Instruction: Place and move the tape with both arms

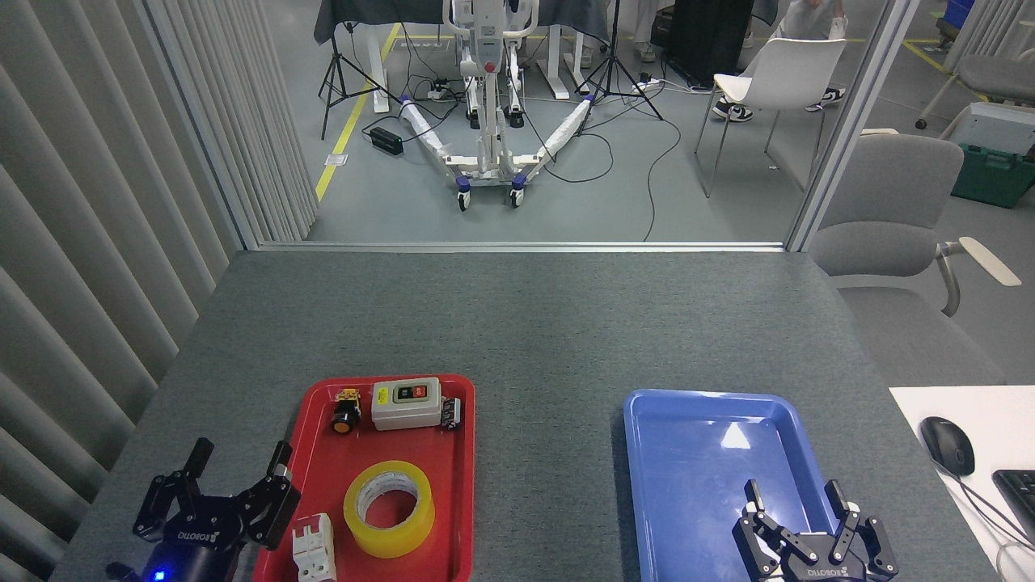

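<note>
The tape [389, 508], a wide yellow roll with a pale core, lies flat in the red tray [459, 517] toward its near end. My left gripper [238, 462] stands open just left of that tray, about a hand's width from the roll, holding nothing. My right gripper [796, 491] is open over the near part of the blue tray [703, 436], with nothing between its fingers.
In the red tray are also a grey switch box [406, 403], a small black and yellow button [346, 415], a black part [451, 412] and a white breaker [313, 548]. A mouse [947, 444] and keyboard [1020, 493] lie on a white desk at right. A slatted wall runs along the left.
</note>
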